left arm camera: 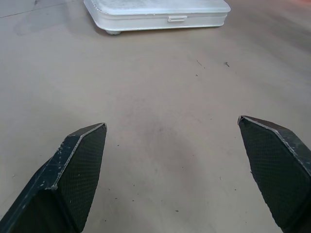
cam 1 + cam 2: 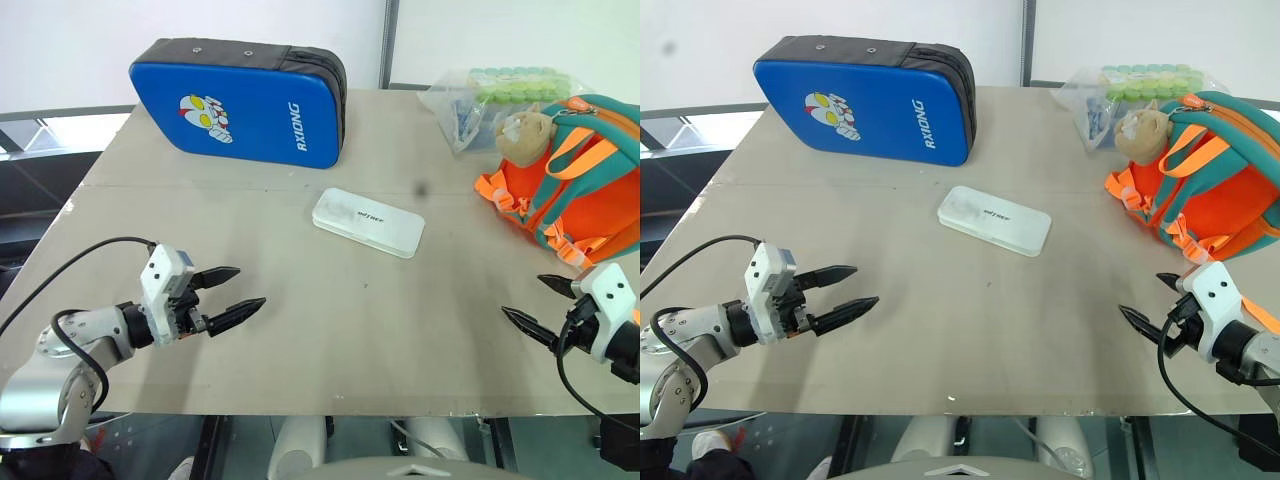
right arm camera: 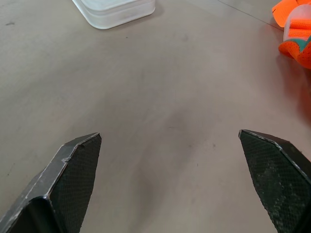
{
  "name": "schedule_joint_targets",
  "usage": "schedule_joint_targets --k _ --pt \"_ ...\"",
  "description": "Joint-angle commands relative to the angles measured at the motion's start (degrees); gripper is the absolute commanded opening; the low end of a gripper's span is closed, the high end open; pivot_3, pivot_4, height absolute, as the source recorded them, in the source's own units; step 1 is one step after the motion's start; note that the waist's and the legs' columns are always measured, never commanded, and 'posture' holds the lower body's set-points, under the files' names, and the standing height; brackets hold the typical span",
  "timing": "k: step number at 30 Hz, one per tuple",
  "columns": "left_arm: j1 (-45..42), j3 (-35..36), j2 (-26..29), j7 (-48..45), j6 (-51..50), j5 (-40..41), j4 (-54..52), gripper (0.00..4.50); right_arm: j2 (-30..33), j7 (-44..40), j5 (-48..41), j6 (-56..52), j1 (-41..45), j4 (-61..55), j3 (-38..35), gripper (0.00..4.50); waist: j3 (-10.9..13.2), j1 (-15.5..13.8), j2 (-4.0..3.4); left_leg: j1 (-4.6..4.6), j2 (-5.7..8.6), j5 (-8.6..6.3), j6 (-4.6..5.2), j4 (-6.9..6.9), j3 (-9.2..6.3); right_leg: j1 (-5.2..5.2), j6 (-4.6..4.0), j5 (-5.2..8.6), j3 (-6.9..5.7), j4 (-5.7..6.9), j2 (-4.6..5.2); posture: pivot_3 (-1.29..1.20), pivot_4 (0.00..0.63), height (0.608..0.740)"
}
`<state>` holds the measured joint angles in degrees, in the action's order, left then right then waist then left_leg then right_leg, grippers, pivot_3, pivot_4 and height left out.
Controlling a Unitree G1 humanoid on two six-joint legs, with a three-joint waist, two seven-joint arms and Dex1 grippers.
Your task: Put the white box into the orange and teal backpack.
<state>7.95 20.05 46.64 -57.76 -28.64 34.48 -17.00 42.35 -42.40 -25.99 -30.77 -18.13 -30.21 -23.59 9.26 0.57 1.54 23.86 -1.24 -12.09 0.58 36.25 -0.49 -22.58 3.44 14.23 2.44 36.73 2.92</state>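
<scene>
The white box (image 2: 368,222) lies flat in the middle of the beige table, with small dark lettering on its lid; its near side also shows in the left wrist view (image 1: 158,14). The orange and teal backpack (image 2: 578,183) lies at the right edge, a tan plush charm (image 2: 527,135) at its top. My left gripper (image 2: 235,294) hovers open over the near left of the table, pointing toward the box. Low at the near right, my right gripper (image 2: 533,303) is open too, just in front of the backpack. Both hold nothing.
A large blue padded case (image 2: 242,100) stands at the back left. A clear plastic bag (image 2: 490,95) with green items lies behind the backpack. Bare table (image 2: 380,330) stretches between the grippers, and its front edge runs close below them.
</scene>
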Motion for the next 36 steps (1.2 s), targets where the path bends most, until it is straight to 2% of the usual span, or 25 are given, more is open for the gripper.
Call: schedule_joint_targets --k 1,3,7,9,10,12,15,16,18,21,24,28,30,33,36 --pt "-3.11 0.79 -0.29 2.85 -1.28 0.94 -1.40 4.43 -0.20 1.28 -0.13 0.80 0.87 -3.78 -1.10 4.48 0.00 0.00 0.00 0.00 0.00 0.00 0.00 0.00 0.00 0.00 0.00 0.00 0.00 0.00 0.00 0.00 0.150 0.740" --pt "-9.01 -1.18 -1.94 9.90 -4.73 -0.56 -0.61 4.43 -0.52 6.71 1.74 -3.07 3.37 -8.44 1.94 4.48 0.03 -0.38 0.00 0.00 0.00 0.00 0.00 0.00 -0.03 0.00 0.00 0.00 -0.02 0.01 -0.01 0.00 0.150 0.740" --pt "-17.77 -3.90 -5.81 18.14 -10.59 -0.68 0.01 4.43 -4.37 13.79 -1.64 -12.71 11.37 -9.42 6.39 4.48 -0.10 -0.31 0.24 -0.08 -0.04 0.01 0.00 0.08 -0.08 0.11 0.14 0.05 -0.06 0.08 -0.15 0.00 0.150 0.740" --pt "-20.91 -4.39 -7.88 20.79 -13.12 0.49 0.36 4.50 -5.76 15.82 -2.03 -15.59 14.08 -9.33 8.27 3.95 -0.09 -0.16 0.25 -0.01 0.00 0.01 0.00 0.10 -0.04 0.09 0.03 -0.04 -0.03 0.06 -0.13 0.00 0.150 0.740" --pt "-23.36 -5.52 -9.43 23.27 -14.40 -0.29 1.41 4.23 -6.78 17.63 -1.22 -17.15 16.15 -8.55 10.49 3.68 -0.08 -0.11 0.26 0.02 0.01 0.01 0.00 0.10 -0.02 0.07 0.24 -0.15 -0.01 0.06 -0.12 0.00 0.150 0.740" --pt "-27.50 -7.93 -11.84 27.07 -16.97 -2.03 3.58 3.58 -8.82 21.02 0.53 -19.50 20.06 -6.76 14.11 2.72 -0.07 -0.09 0.27 0.06 0.07 0.01 0.00 0.10 -0.05 0.02 0.26 -0.16 -0.04 0.06 -0.15 0.00 0.150 0.740" --pt "-34.64 -13.54 -15.23 31.80 -15.21 -8.69 10.66 2.24 -14.02 28.31 5.17 -22.29 27.39 -1.49 19.50 1.34 -0.07 -0.06 0.27 0.03 0.20 0.01 0.00 0.09 -0.11 0.02 0.26 -0.17 -0.06 0.12 -0.23 0.00 0.150 0.740" --pt "-36.79 -14.70 -16.17 32.77 -14.53 -10.33 13.39 1.70 -15.05 29.55 6.63 -22.58 29.16 -0.08 21.12 0.72 -0.07 -0.04 0.27 0.05 0.24 0.02 0.00 0.09 -0.12 -0.01 0.26 -0.19 -0.04 0.14 -0.23 0.00 0.150 0.740" --pt "-41.39 -19.17 -17.17 33.88 -10.31 -16.11 20.99 1.08 -18.20 33.60 9.52 -23.98 32.49 3.82 23.57 0.06 -0.07 0.03 0.28 0.05 0.24 0.02 -0.01 0.09 -0.10 -0.01 0.26 -0.18 -0.01 0.16 -0.23 0.00 0.150 0.740" --pt "-47.65 -22.32 -19.28 35.65 -4.21 -21.97 33.19 1.05 -19.99 35.77 13.85 -22.65 35.73 8.50 27.43 0.01 -0.07 -0.06 0.28 0.08 0.27 0.02 -0.01 0.09 -0.11 -0.07 0.26 -0.19 -0.02 0.17 -0.24 0.00 0.150 0.740" --pt "-52.36 -23.95 -20.44 33.65 1.55 -25.19 43.33 1.05 -20.86 35.55 16.09 -21.86 38.47 11.16 29.99 0.01 -0.07 0.14 0.28 0.15 0.31 0.02 -0.01 0.09 -0.11 -0.10 0.26 -0.19 -0.02 0.16 -0.23 0.00 0.150 0.740" --pt "-55.13 -26.87 -21.42 25.43 7.34 -27.38 52.05 1.05 -22.38 32.28 17.45 -19.37 43.08 16.04 34.00 0.01 -0.07 0.40 0.28 0.35 0.31 0.02 -0.01 0.07 -0.09 -0.33 0.27 -0.19 -0.01 0.16 -0.21 0.00 0.150 0.740" --pt "-54.11 -27.30 -21.68 22.03 7.63 -27.02 50.70 1.05 -22.42 30.17 18.16 -17.75 44.59 17.58 35.93 0.01 -0.07 0.42 0.27 0.56 0.30 0.02 -0.01 0.07 -0.08 -0.56 0.27 -0.20 -0.01 0.23 -0.22 0.00 0.150 0.740" --pt "-50.26 -27.64 -20.80 18.53 6.34 -26.14 43.29 1.05 -22.06 25.48 17.60 -16.80 45.78 17.94 38.24 0.01 -0.07 0.45 0.27 0.87 0.30 0.03 -0.02 0.12 -0.13 -0.79 0.26 -0.20 -0.06 0.28 -0.20 0.00 0.150 0.740" --pt "-43.10 -26.22 -18.44 17.19 -0.16 -23.05 28.20 1.05 -19.30 21.54 20.18 -13.52 45.68 18.23 41.76 0.01 -0.07 0.64 0.26 0.86 0.28 0.02 -0.01 0.13 -0.07 -0.80 0.27 -0.20 0.01 0.28 -0.18 0.00 0.150 0.740"
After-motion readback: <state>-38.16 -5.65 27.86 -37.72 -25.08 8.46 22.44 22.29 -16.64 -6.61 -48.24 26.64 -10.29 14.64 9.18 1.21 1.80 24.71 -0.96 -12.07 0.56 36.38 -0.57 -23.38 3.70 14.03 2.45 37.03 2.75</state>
